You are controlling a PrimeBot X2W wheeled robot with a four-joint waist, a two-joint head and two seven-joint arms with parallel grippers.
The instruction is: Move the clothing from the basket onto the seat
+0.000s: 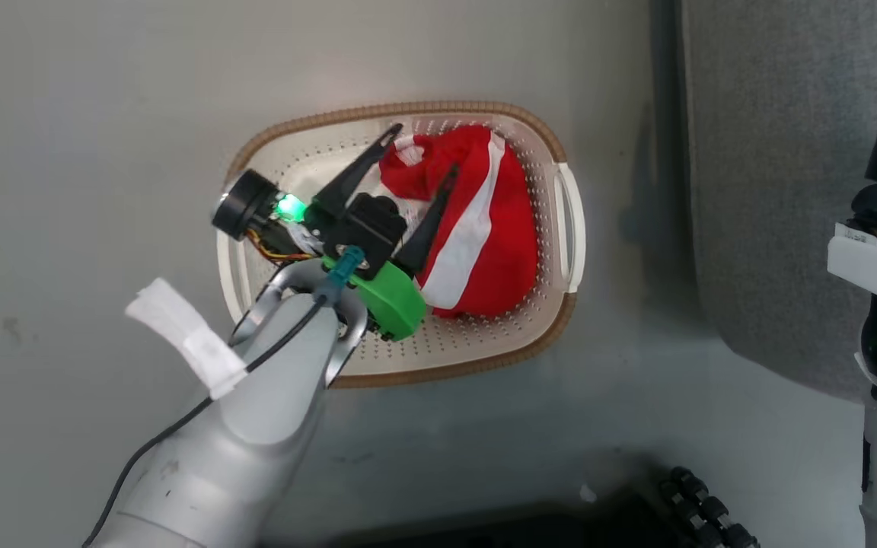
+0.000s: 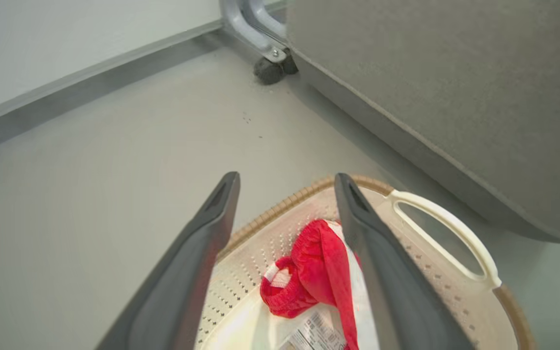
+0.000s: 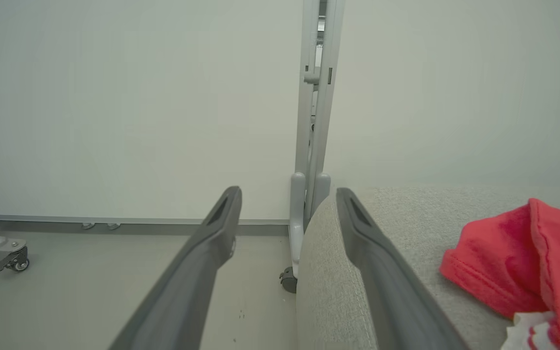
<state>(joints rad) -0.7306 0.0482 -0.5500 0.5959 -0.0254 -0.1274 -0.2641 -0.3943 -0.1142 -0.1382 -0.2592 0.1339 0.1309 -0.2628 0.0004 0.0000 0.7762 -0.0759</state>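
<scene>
The cream basket (image 1: 553,335) with a brown rim stands on the floor. One red garment with white panels (image 1: 484,228) is bunched in its right half, and a label (image 2: 314,333) shows on the basket's bottom. My left gripper (image 1: 422,156) hangs open over the basket, its fingers straddling the garment's upper left end (image 2: 314,262) without touching it. The grey seat (image 1: 773,190) rises just right of the basket. A second red garment (image 3: 518,257) lies on the seat (image 3: 406,243). Over the seat's left edge my right gripper (image 3: 288,194) is open and holds nothing.
Pale floor surrounds the basket. A metal frame on a caster (image 2: 268,70) stands by the seat's far corner, near the wall's baseboard. A folded grey stand (image 3: 316,121) leans against the wall behind the seat. My dark base (image 1: 705,510) shows at the bottom.
</scene>
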